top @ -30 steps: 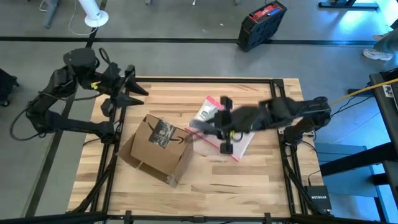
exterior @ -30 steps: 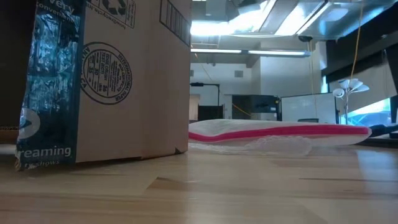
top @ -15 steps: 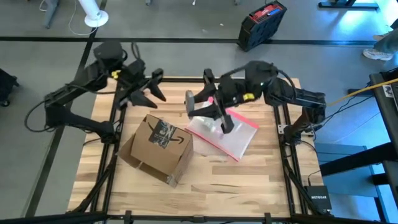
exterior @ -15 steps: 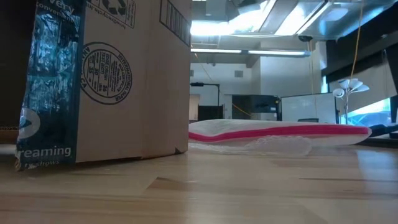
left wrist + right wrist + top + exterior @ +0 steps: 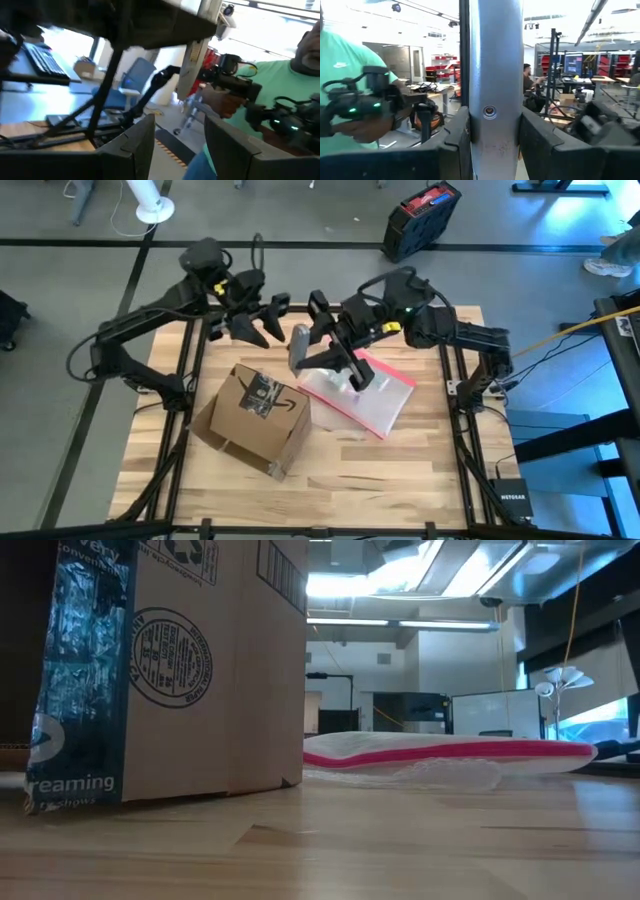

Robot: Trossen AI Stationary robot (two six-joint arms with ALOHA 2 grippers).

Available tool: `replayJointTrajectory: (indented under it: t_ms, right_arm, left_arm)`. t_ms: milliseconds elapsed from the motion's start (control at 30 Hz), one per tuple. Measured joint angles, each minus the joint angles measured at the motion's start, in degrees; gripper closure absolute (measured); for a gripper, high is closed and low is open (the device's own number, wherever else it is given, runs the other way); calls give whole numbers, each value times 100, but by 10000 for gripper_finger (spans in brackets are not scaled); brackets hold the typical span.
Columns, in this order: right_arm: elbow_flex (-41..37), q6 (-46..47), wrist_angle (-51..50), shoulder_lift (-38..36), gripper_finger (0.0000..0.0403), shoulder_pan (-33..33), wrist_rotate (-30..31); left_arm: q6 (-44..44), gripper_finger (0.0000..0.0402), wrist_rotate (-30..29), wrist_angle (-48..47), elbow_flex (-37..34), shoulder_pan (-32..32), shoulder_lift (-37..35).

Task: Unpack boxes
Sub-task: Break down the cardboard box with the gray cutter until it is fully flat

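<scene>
both arms have swung up and inward since a second ago, when the left one hung off the counter's far-left corner and the right one lay stretched low over the pouch; they now face each other above the far edge of the wooden slatted counter [image 5: 400, 470]. the left gripper [image 5: 262, 320] hangs in the air with its fingers apart and nothing between them. the right gripper [image 5: 335, 350] is clamped on a slim grey metallic bar [image 5: 298, 348], held upright just off the pouch's far-left side.

the brown corrugated cardboard shipping box [image 5: 256, 420], with black printed tape and a smile-arrow mark on top, sits left of centre on the counter, tipped with one flap splayed open at its lower left. the clear plastic pouch with a pink-red edge [image 5: 362, 400] lies flat just to its right, out of the box, so the unpacking looks partly done; whether anything remains inside cannot be told.

the low view shows the box's printed round stamp [image 5: 172, 657] and the pouch lying level beside it, but neither arm. the right wrist view shows the bar filling the gap between the gripper's fingers [image 5: 457, 145], and a person in a green shirt [image 5: 342, 85] in the room beyond, seen too from the left wrist.
</scene>
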Motion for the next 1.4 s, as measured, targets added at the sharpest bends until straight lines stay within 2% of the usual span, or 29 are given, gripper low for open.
replayJointTrajectory:
  t_ms: [333,833,1400]
  right_arm:
    - [0,212,119,42,278,-255,-199]
    - [0,205,118,146,277,-334,-184]
    - [0,-520,117,223,278,-318,176]
  left_arm:
    - [-368,240,275,914,0,-48,231]
    - [-419,240,153,847,0,31,273]
    - [-500,245,-20,924,0,-2,257]
